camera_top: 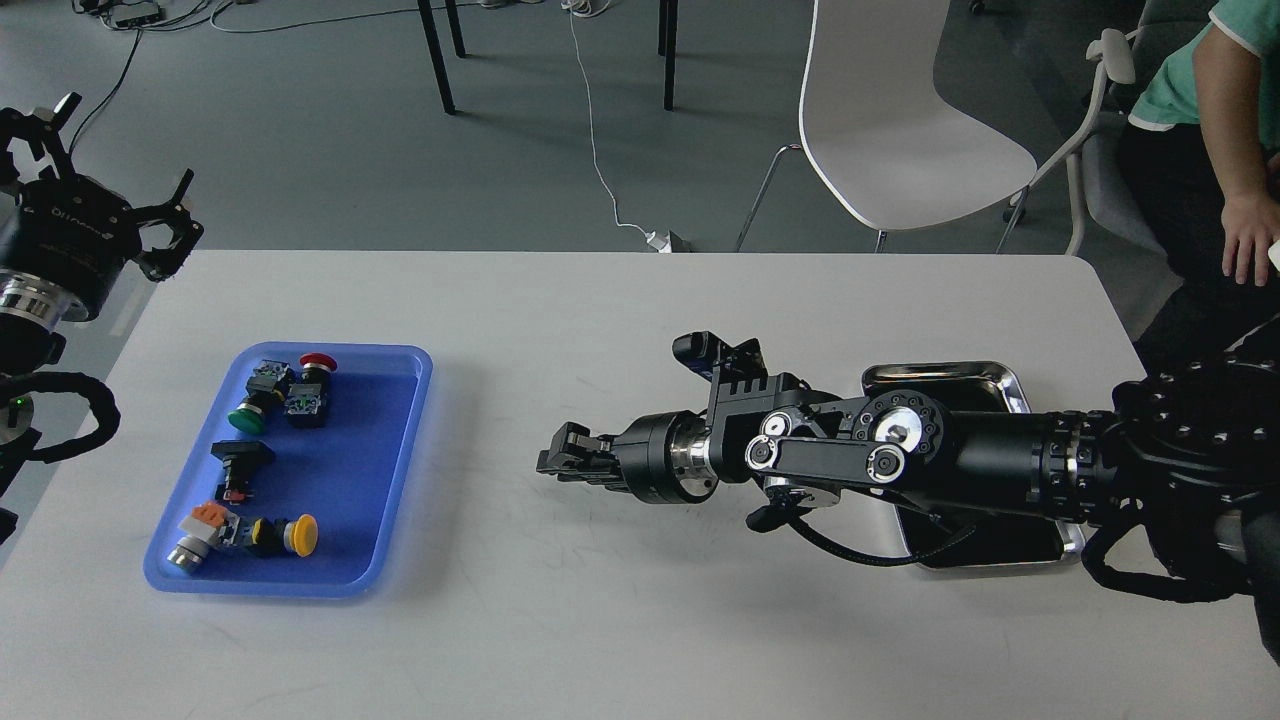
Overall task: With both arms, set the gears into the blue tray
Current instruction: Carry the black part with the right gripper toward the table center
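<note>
Holding five switches (pixel 262 395) — blue tray (pixel 400 470)

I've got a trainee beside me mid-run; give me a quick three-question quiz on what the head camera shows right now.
1. True or false: the blue tray holds push-button switches, among them a yellow-capped switch.
2. Which arm reaches out over the middle of the table? A) left B) right C) both
3. Fill in: the steel tray lies partly hidden under the ____ arm.

Key:
1. True; red-capped and green-capped ones lie at the far end, and no gear is discernible in it.
2. B; the right pincer is over bare tabletop, while the left pincer is raised at the table's far left corner.
3. right
</note>
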